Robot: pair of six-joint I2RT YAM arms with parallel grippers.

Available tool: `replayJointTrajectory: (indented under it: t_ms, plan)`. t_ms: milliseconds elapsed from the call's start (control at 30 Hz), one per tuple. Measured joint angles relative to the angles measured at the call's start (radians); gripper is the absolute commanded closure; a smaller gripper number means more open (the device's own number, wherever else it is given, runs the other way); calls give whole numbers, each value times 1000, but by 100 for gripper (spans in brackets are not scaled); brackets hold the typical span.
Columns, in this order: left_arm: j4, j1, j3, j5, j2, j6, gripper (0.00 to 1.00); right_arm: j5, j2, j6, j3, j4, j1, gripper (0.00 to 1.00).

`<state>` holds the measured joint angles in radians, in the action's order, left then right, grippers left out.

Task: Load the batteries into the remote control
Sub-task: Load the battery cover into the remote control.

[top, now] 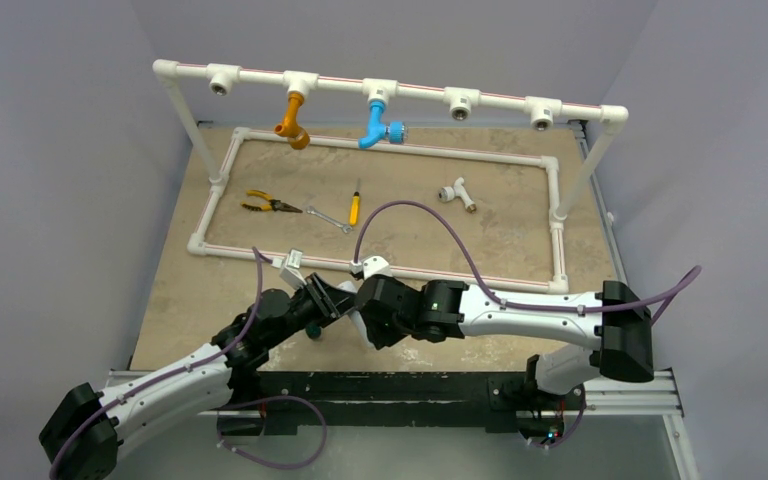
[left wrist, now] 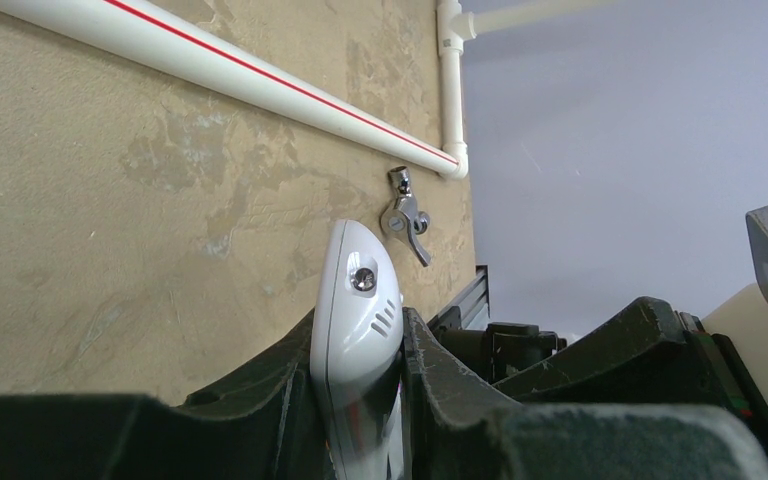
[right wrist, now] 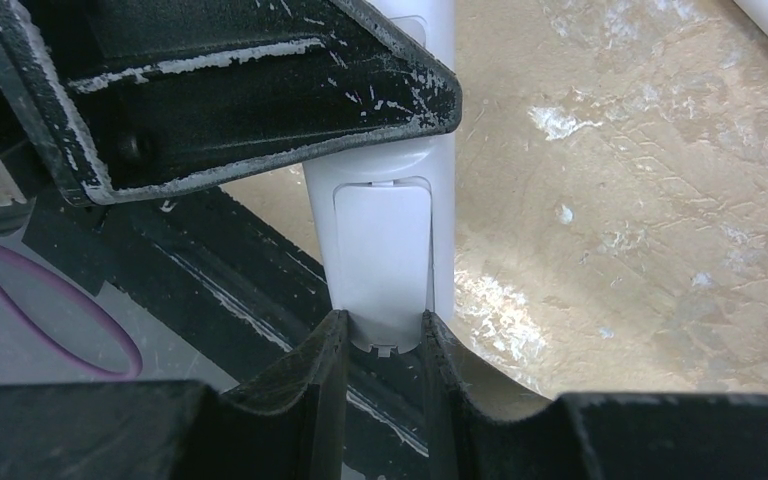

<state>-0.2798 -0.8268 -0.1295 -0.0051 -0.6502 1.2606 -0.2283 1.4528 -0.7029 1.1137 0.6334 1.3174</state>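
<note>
Remote control is being held off the table by both grippers. The left gripper is clamping its body, leaving the rounded tip protruding. The right gripper is pinching the opposite end, by the sides of a rectangular back panel. They are meeting over the tan table, left of centre, just near of the white pipe frame.

Soft even overhead light, weak shadows, pale glare patches on the table (right wrist view), close fingers slightly blurred, top view sharp
</note>
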Motion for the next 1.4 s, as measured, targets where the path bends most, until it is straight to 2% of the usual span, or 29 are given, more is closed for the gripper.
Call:
replayJointTrajectory:
  t_ms: [533, 1033, 1400]
  plan:
    - [-4, 0, 0, -2, 5, -10, 100, -1, 0, 0, 2, -5, 0, 71]
    - [-88, 0, 17, 11, 29, -132, 100, -23, 0, 0, 10, -10, 0, 70]
    - [-124, 0, 31, 24, 32, -142, 100, -45, -1, -1, 11, -19, 5, 60]
